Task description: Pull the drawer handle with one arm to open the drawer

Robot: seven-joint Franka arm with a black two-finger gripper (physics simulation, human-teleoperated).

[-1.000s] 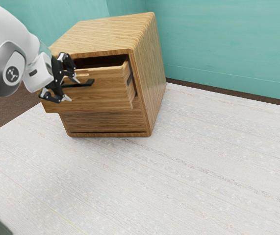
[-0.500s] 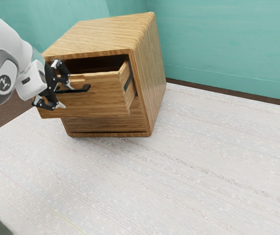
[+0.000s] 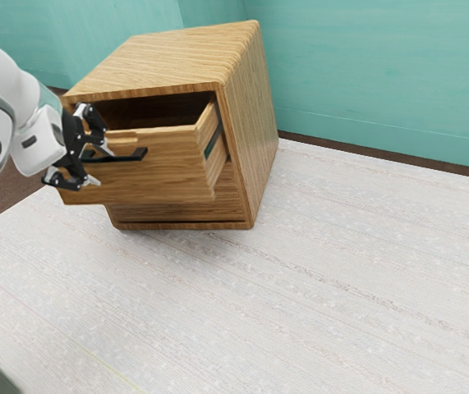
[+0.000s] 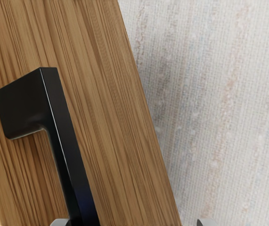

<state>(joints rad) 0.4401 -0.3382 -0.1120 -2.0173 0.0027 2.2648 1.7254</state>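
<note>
One drawer [image 3: 156,168] partly out of cabinet [image 3: 246,115] | end effector [image 3: 96,158] straddles black handle [image 3: 127,153], fingers spread, not clamped | hooked there so your straight pull should carry it outward

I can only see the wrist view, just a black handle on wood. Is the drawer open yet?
Observer: Partly. In the exterior view the top drawer sticks out of the cabinet.
Operator: Is there another drawer?
Observer: It looks like it. A lower drawer sits flush under it, shut.
Operator: Are my jaws squeezing the handle?
Observer: No. The jaws stand open, one above the handle and one below it.
</note>
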